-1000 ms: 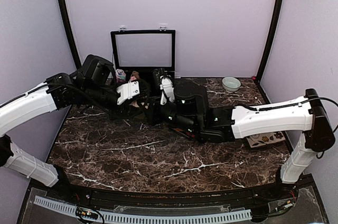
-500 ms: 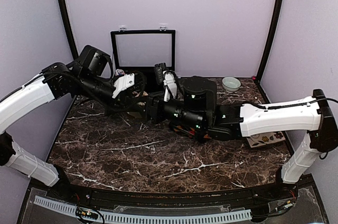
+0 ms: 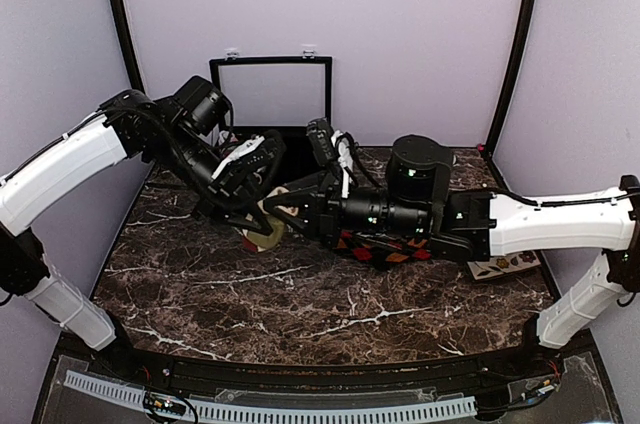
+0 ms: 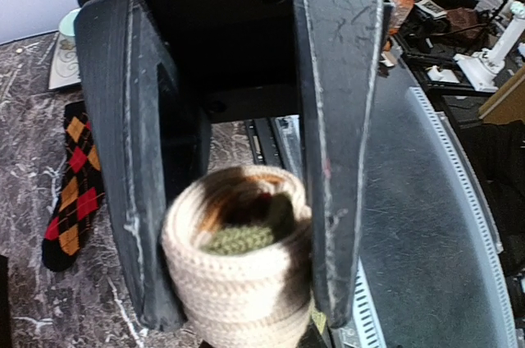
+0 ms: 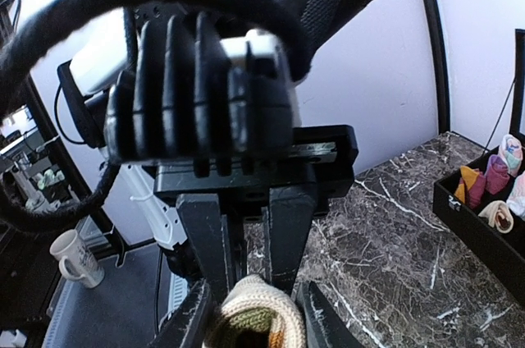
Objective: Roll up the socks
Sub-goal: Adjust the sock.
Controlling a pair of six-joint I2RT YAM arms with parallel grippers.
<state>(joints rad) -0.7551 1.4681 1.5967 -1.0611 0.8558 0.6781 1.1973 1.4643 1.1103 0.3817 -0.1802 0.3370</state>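
While your left gripper [image 4: 246, 315] clamps the rolled cream sock [image 4: 238, 282] left of table [image 3: 300, 314] centre, your right gripper [image 5: 254, 323] flanks it, tips cropped, grip you can't tell; argyle sock [image 4: 70, 192] lies partly hidden under right arm [image 3: 540, 224].

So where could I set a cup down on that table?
The table's near half is bare, between the near edge and the argyle sock. It's crowded farther back: left gripper and right gripper meet at the rolled cream sock, by the black box.
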